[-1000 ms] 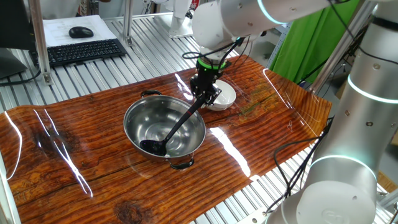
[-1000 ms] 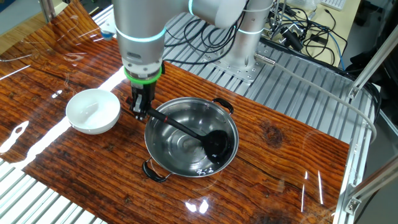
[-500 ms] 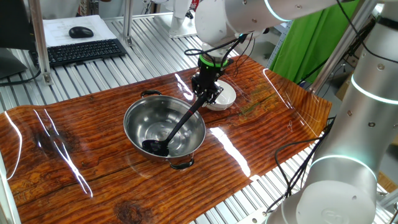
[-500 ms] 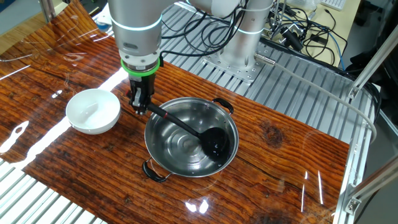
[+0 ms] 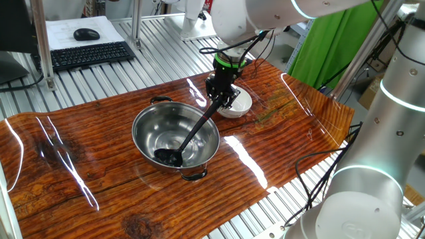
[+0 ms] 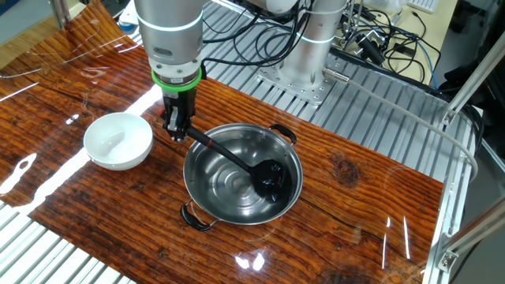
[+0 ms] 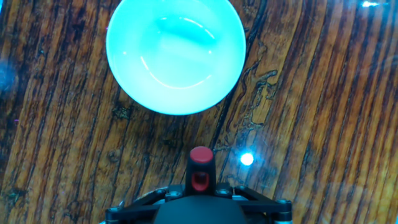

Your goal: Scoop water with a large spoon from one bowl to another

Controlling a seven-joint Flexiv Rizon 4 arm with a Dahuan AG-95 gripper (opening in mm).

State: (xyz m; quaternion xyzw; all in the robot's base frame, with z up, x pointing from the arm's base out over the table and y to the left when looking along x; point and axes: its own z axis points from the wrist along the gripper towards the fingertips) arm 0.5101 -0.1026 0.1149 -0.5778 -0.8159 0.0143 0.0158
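My gripper (image 6: 177, 132) is shut on the upper end of the large spoon's handle (image 6: 221, 151), between the two bowls. The black ladle slants down into the steel bowl (image 6: 222, 188), and its scoop (image 6: 270, 175) hangs low on that bowl's far side, also seen as the scoop (image 5: 166, 157) inside the steel bowl (image 5: 154, 133). The white bowl (image 6: 101, 134) stands just beside the gripper (image 5: 221, 97) and is partly hidden behind it as the white bowl (image 5: 243, 101). In the hand view the white bowl (image 7: 130, 43) lies ahead of the handle's red-holed tip (image 7: 201, 167). Water shows only as faint shine.
The bowls stand on a glossy wooden tabletop (image 5: 80, 166) over a slatted metal bench. A keyboard (image 5: 86, 54) and mouse (image 5: 86, 34) lie at the back left. The arm's base (image 6: 304, 75) with cables stands behind the board. The same arm's lower part rises at the right.
The gripper has risen a little and shifted slightly away from the steel bowl. The ladle's scoop has lifted somewhat inside the steel bowl.
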